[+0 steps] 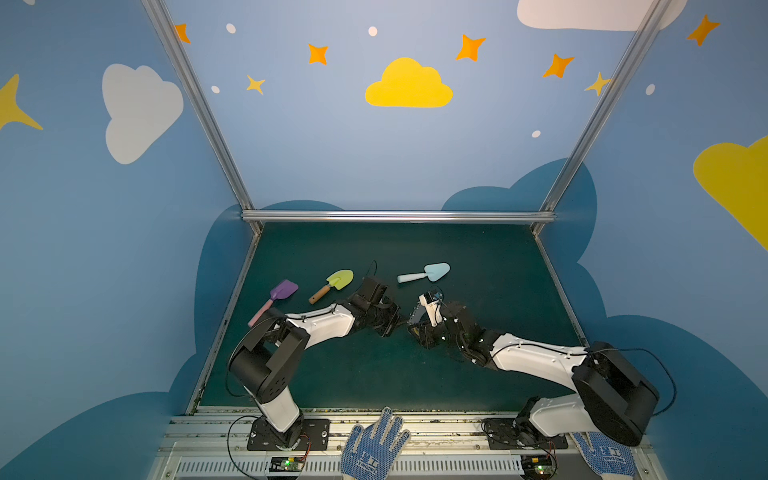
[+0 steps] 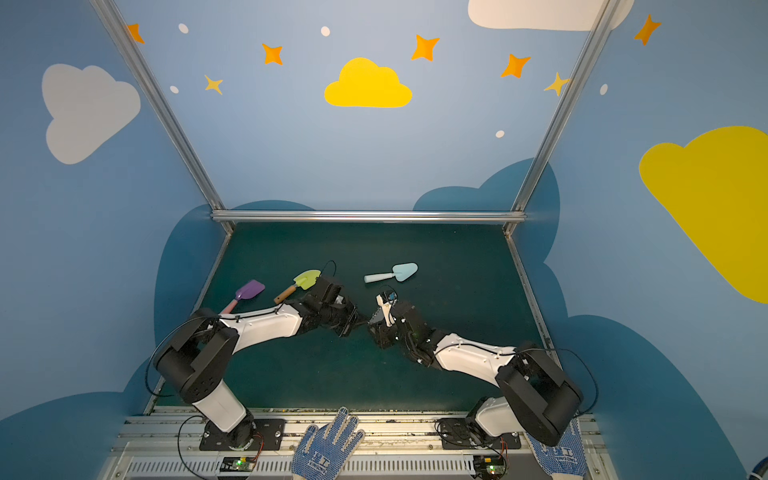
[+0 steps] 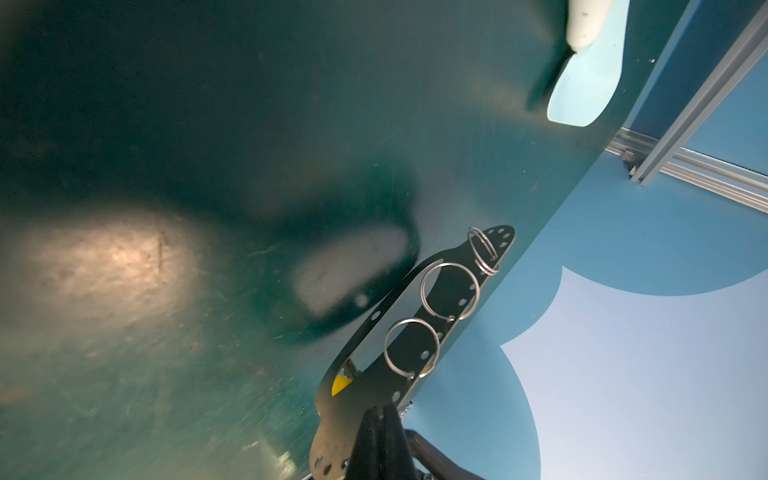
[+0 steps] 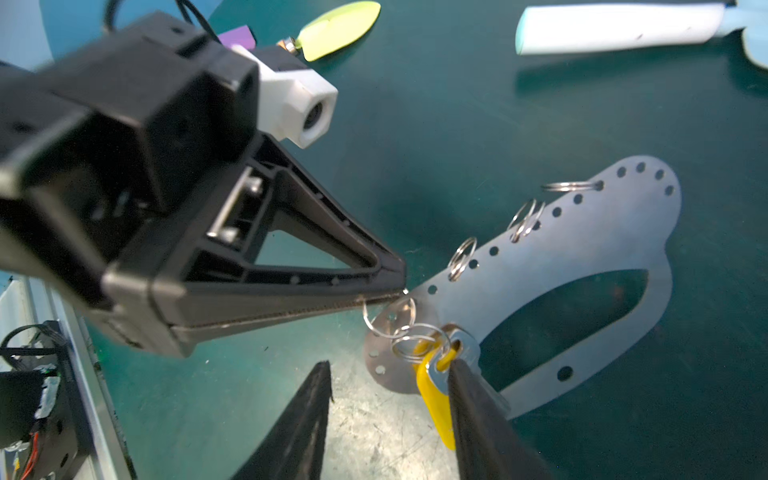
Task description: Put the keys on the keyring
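Status: left gripper (image 4: 401, 293) is clamped flat on the edge of the keyring (image 4: 561, 249), the grey plate with the oval cutout. The left wrist view agrees, with the fingers pinched together on the plate's near end (image 3: 365, 390).

We read the plate as held clear of the green mat (image 1: 478, 257), about mid-mat, and tilted. Its long axis runs out from the left fingertips toward the mat's back edge, where the pale blue toy shovel (image 1: 432, 272) lies.

The keys (image 4: 432, 386), a silver key plus yellow tag, hang at the plate's clamped end, just beside the left fingertips. The right gripper (image 4: 388, 365) stands with its jaws well apart. One finger (image 4: 478, 415) touches the key and tag, the other is off to the side, so we see no grip.

The key's split ring (image 4: 415, 340) overlaps the plate's end ring (image 4: 388, 318). We can't tell whether the two are actually threaded or just lying across each other.

Relation that matters: the keys sit right at the right fingertips, with the key's long axis roughly along that finger. The target ring lies between both grippers' tips. The right arm is the nearer one and free; the left is busy as the fixture.

Our guess is that the next move is a fine one, done with the right arm alone. Risk: pushing on the key twists the plate in the left pinch.
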`<state>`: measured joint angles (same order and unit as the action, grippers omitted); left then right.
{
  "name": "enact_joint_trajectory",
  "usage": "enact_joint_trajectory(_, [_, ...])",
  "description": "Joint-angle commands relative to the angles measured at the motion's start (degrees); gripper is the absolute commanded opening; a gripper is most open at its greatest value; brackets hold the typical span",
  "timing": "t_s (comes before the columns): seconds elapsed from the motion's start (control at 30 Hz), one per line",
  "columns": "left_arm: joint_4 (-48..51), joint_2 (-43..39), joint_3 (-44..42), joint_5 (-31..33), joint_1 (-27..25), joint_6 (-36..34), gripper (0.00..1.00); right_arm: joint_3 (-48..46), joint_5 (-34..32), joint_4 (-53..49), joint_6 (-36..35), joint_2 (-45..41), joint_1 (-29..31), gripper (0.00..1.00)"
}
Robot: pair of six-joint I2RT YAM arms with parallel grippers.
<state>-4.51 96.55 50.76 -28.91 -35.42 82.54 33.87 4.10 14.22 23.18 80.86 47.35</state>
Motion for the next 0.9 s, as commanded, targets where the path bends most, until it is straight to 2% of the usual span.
enact_joint_trajectory(0.0, [-0.41,-1.35,0.9,-0.36,-0.18,-0.01,0.04,1.71,-1.2,0.65,0.26,1.68,0.25,0.49])
enact_joint_trajectory(0.1, [-0.23,-1.41,0.88,-0.36,-0.24,-0.01,0.04,2.12,-1.91,1.57,0.14,2.71,0.2,0.49])
enact_joint_trajectory(0.33, [-0.58,-1.43,0.63,-0.36,-0.35,0.16,0.04,2.93,1.49,3.97,-0.3,3.86,0.2,0.44])
enact_joint_trajectory(0.8, [-0.76,-1.75,0.32,-0.36,-0.44,0.43,0.04,3.17,5.13,4.56,-0.7,5.99,-0.03,0.43])
enact_joint_trajectory(0.87, [-0.76,-1.82,0.34,-0.36,-0.43,0.43,0.04,2.54,4.61,4.11,-1.29,5.13,-0.15,0.39])
